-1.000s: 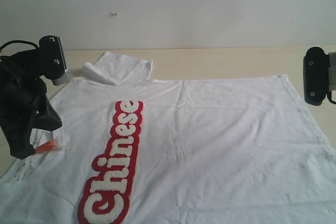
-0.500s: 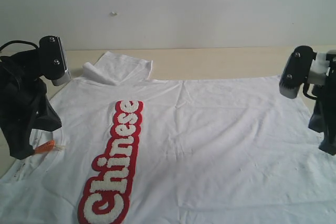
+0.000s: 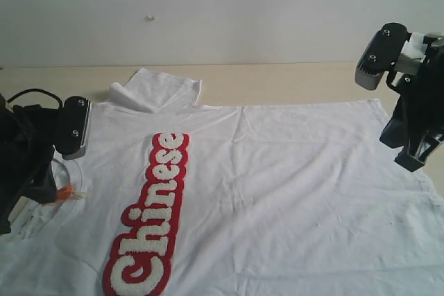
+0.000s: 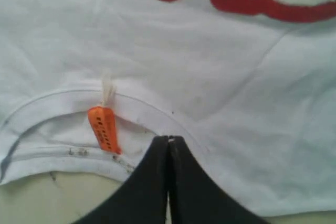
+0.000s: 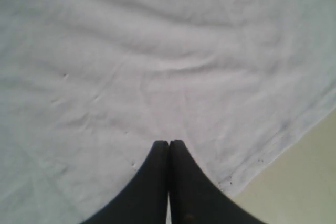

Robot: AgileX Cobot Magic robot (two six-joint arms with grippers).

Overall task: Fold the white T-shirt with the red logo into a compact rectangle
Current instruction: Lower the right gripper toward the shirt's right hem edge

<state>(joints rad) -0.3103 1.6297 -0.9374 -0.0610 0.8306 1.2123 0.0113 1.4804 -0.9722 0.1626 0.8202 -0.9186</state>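
The white T-shirt (image 3: pixel 277 171) lies spread flat on the table, collar to the left and hem to the right. The red logo (image 3: pixel 156 206) reading "Chinese" runs along its left half. One sleeve (image 3: pixel 156 91) sticks out at the back. My left gripper (image 3: pixel 43 186) is shut and sits low over the ribbed collar (image 4: pixel 52 108), just beside the orange neck tag (image 4: pixel 104 128); nothing shows between its fingers. My right gripper (image 3: pixel 409 163) is shut and hangs above the shirt near the hem edge (image 5: pixel 283 135), holding nothing.
The pale wooden table (image 3: pixel 291 81) shows behind the shirt and past its right hem (image 5: pixel 310 182). A plain white wall (image 3: pixel 243 12) stands at the back. The shirt's front edge runs out of the exterior view.
My left arm has dropped down toward the collar. My right arm has come in from the right edge over the hem side. The shirt has not moved.
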